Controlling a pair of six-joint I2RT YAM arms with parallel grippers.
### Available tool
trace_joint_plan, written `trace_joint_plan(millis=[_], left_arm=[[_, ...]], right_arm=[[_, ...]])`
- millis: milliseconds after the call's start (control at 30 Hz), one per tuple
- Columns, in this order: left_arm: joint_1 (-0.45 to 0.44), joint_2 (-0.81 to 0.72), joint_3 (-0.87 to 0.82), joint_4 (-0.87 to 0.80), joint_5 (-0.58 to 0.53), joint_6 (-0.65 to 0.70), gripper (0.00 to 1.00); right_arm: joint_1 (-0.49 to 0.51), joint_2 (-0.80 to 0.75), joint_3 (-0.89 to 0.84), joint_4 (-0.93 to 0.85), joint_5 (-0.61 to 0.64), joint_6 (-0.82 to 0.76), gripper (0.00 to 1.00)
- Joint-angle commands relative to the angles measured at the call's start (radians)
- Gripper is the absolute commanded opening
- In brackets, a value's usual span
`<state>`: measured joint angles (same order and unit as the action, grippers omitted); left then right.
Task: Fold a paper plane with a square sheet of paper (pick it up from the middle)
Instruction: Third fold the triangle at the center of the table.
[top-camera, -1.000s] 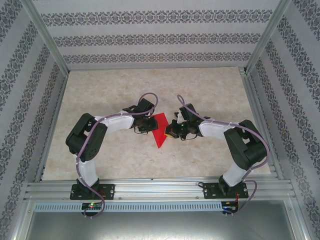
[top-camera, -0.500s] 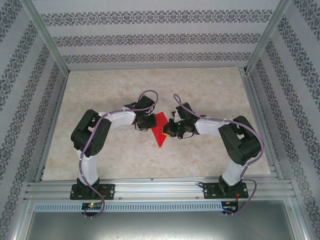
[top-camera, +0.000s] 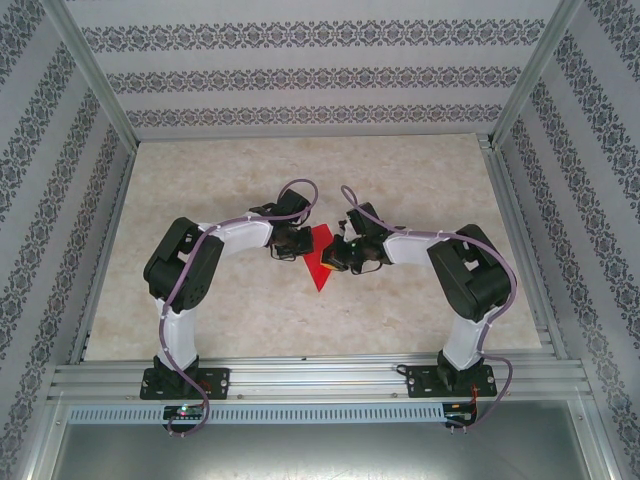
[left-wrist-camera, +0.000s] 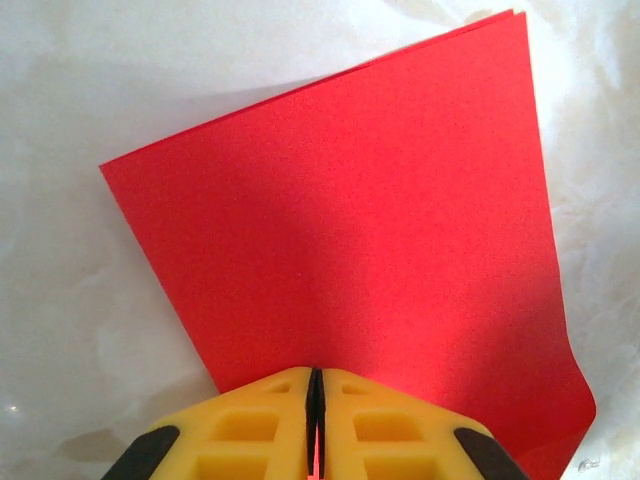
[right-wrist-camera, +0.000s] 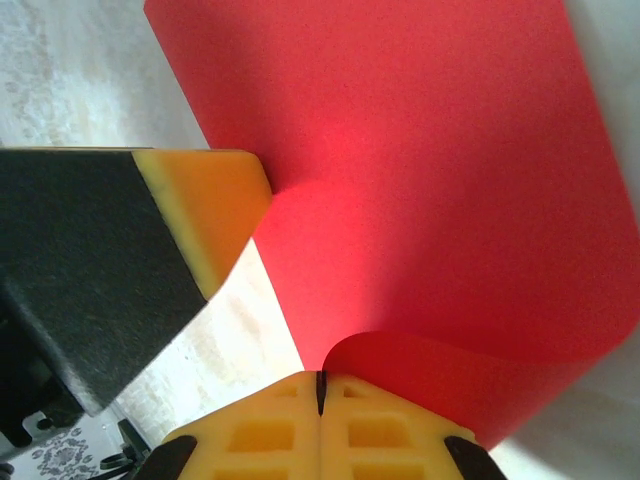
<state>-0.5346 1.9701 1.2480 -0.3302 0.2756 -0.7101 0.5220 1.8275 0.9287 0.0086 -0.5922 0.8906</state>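
Red paper (left-wrist-camera: 350, 230) pinched by left claw (left-wrist-camera: 315, 375), right claw (right-wrist-camera: 320, 380).

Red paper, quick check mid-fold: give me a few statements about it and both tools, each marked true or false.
1. The left tool is shut on the red paper. True.
2. The right tool hangs open above the sheet. False: it is shut on a curled edge of it.
3. The paper sits between the two tools, over the table. True.
4. The paper is crumpled into a ball. False: it is smooth, with one curl at the right tool.
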Motion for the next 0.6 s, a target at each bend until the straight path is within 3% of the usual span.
trace_joint_plan(millis=[0, 567], left_arm=[[0.005, 0.027, -0.001, -0.071, -0.014, 0.027, 0.13], [0.005, 0.021, -0.007, -0.072, -0.008, 0.036, 0.13]], right_arm=[[0.015, 0.022, 0.033, 0.007, -0.001, -0.019, 0.03], [0.027, 0.055, 0.079, -0.098, -0.031, -0.117, 0.03]])
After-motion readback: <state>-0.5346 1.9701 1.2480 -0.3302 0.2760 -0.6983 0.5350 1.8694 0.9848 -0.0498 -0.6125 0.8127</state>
